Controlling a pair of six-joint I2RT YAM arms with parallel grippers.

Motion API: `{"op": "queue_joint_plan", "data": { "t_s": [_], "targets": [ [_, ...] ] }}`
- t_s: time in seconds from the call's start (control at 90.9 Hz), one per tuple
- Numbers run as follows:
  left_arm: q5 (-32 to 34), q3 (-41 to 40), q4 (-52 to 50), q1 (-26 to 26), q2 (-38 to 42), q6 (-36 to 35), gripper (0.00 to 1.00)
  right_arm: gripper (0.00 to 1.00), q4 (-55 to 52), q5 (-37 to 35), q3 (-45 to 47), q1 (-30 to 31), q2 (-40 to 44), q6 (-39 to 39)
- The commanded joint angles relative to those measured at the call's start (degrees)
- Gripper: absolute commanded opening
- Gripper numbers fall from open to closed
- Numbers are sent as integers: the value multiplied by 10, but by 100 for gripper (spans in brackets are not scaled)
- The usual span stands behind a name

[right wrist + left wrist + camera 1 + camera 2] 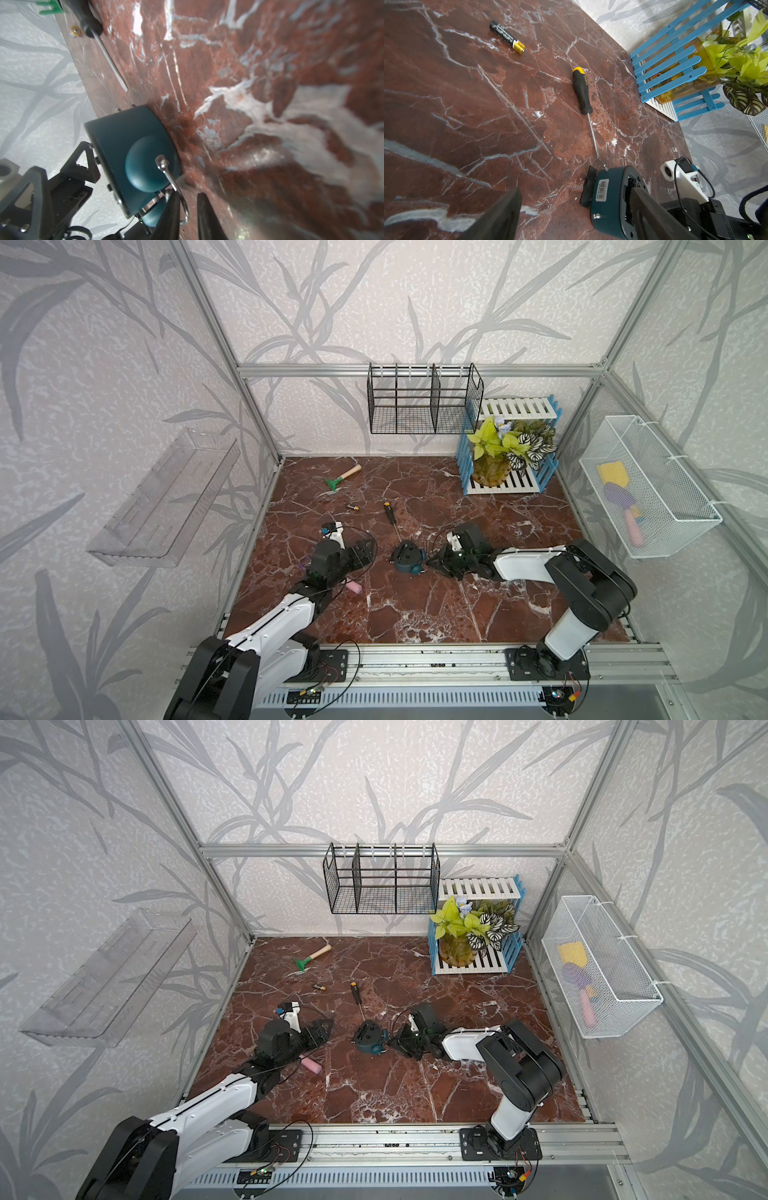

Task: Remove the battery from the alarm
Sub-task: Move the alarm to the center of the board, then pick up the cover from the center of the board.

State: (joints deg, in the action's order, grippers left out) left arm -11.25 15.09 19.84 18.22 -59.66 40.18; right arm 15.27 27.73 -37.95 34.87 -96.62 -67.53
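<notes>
Two white-and-black arms stand on the front rail. The left gripper has its fingers spread wide near the back of the alarm, gripping nothing. The right gripper has its fingers close together with the alarm's wire handle between them; whether they pinch it I cannot tell. Three containers hang on the walls: one clear plastic shelf, one black wire rack split into three compartments, and one white mesh basket holding a yellow pad, a purple piece and a pink piece. One blue-and-white slatted stand carries one amber pot of leafy plants. On the marble table lie:
- one green scraper with a wooden handle;
- one black-and-yellow screwdriver;
- the alarm, back up, its barcode sticker too small to read;
- one pink cylinder;
- one flat black piece just beside the alarm;
- the battery, marked NANFU, out of the alarm and well apart from it, beyond the screwdriver.
</notes>
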Motion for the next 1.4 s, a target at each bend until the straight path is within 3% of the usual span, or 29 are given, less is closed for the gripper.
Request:
{"op": "queue_joint_plan", "data": {
  "t_s": [0.0, 0.209, 0.352, 0.572, 0.693, 0.781, 0.88, 0.979, 1.078, 1.265, 1.386],
  "targets": [
    [-16, 15, -22, 0, -12, -21, 81, 11, -34, 8, -10, -14, -2, 27],
    [-62, 46, -43, 0, -48, -56, 78, 2, -148, 15, -14, -51, 46, 123],
    [-96, 68, -52, 0, -83, -78, 73, 1, -284, 47, -46, -97, 63, 264],
    [-156, 153, -140, 7, -195, -128, 69, 1, -534, 103, -151, -172, -4, 503],
    [-143, 201, -205, 29, -241, -167, 69, 1, -585, 111, -205, -204, -55, 557],
    [-105, 227, -241, 45, -257, -182, 70, 2, -624, 66, -253, -216, -88, 596],
    [-54, 256, -279, 62, -275, -187, 68, 9, -633, 28, -286, -225, -104, 606],
    [-7, 283, -304, 89, -295, -190, 66, 28, -605, 4, -288, -227, -76, 593],
    [13, 301, -309, 108, -311, -195, 61, 38, -570, -21, -273, -231, -21, 588],
    [24, 322, -316, 113, -331, -203, 55, 43, -535, -22, -255, -236, 49, 586],
    [21, 346, -332, 116, -356, -207, 52, 42, -442, 7, -195, -235, 117, 547]
  ]
}}
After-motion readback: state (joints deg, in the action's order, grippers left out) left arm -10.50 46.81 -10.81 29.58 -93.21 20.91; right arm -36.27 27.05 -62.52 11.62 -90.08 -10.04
